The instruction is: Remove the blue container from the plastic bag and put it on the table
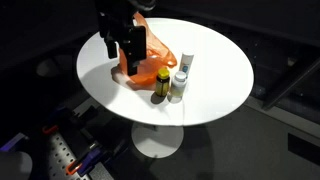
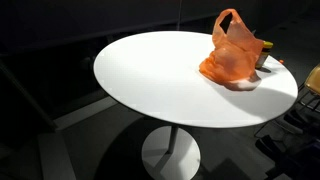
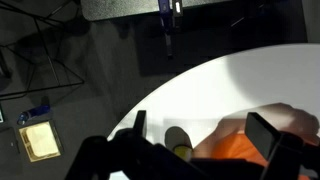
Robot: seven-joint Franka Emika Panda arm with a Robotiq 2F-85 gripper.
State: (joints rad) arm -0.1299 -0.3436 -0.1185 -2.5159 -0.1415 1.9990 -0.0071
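An orange plastic bag [image 1: 148,58] stands on the round white table [image 1: 215,50]; it also shows in the other exterior view [image 2: 232,58] and in the wrist view [image 3: 250,152]. No blue container shows on the table; what is inside the bag is hidden. My gripper [image 1: 127,48] hangs just above the bag's near side, open and empty. In the wrist view its two fingers [image 3: 200,128] are spread wide, with the bag under the right finger.
A dark bottle with a yellow cap [image 1: 162,84] and a white bottle [image 1: 180,80] stand next to the bag; the dark one shows in the wrist view [image 3: 178,140]. A bottle [image 2: 263,55] peeks out behind the bag. The floor around is dark and cluttered.
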